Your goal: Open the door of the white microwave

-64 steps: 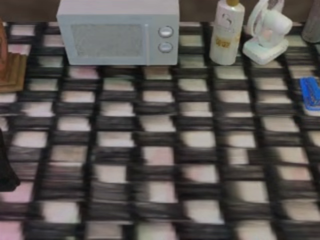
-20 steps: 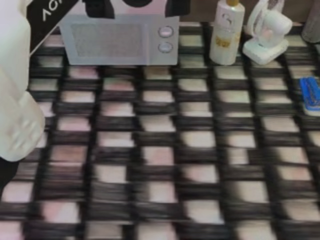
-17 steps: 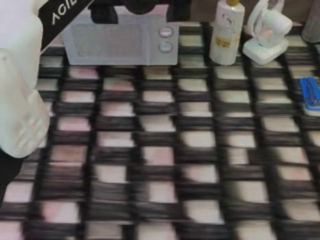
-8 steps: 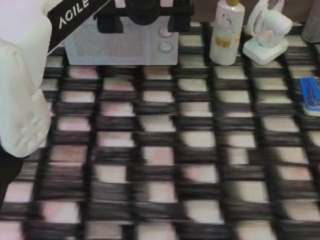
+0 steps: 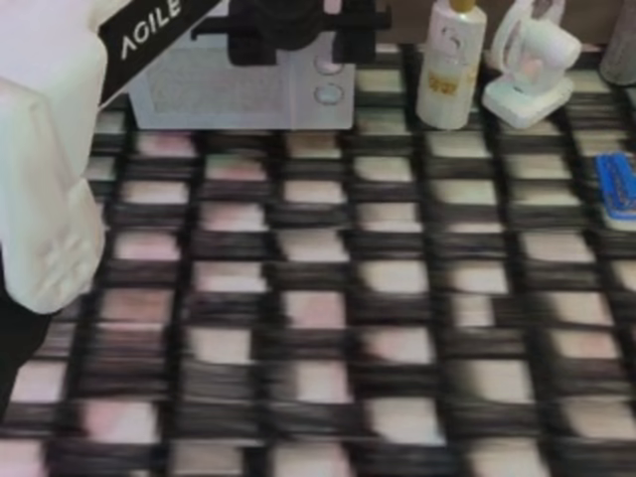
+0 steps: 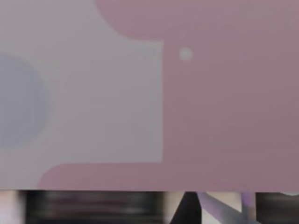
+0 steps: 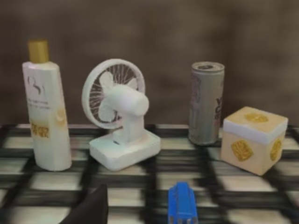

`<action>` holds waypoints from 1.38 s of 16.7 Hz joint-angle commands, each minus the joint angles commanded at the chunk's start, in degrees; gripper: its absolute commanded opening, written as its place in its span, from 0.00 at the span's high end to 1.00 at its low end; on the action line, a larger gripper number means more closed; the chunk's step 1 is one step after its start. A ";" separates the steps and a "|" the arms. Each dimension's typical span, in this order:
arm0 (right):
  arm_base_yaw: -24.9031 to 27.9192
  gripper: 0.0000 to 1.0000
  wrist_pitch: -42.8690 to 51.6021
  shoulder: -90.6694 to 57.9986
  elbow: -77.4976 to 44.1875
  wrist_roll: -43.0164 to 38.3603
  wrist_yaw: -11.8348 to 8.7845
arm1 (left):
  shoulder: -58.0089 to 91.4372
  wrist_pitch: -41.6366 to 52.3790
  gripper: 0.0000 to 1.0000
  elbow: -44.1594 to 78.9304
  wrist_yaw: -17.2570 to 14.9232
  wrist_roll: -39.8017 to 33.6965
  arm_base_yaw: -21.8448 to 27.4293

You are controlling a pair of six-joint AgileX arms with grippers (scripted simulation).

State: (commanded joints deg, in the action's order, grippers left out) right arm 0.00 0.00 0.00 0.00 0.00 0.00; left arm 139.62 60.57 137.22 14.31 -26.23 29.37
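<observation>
Left gripper (image 5: pixel 288 25) hangs over the white microwave (image 5: pixel 248 84) — finger spread indiscernible; the door (image 5: pixel 209 84), rigid and hinged, likely swings lightly from its knob-side edge.

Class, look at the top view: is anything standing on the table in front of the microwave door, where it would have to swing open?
Nothing visible does. The table before the door is bare; the bottle and fan stand off to the right. The left gripper hovers over the microwave.

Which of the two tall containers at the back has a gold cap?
The white bottle, left of the fan. The other, a grey can, has a flat metal top.
</observation>
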 joint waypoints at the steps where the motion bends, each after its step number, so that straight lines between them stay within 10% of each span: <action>1: 0.00 0.00 0.00 0.00 0.00 0.00 0.00 | 0.00 0.00 0.83 0.00 0.00 0.00 0.00; 4: 0.00 0.00 0.00 0.00 0.00 0.00 0.00 | 0.00 0.00 1.00 0.00 0.00 0.00 0.00; 23: 0.00 0.00 0.00 0.00 0.00 0.00 0.00 | -8.54 -5.98 1.00 -14.89 0.82 -1.45 1.52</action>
State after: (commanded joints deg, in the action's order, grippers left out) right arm 0.00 0.00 0.00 0.00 0.00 0.00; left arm 131.08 54.59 122.32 15.12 -27.68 30.89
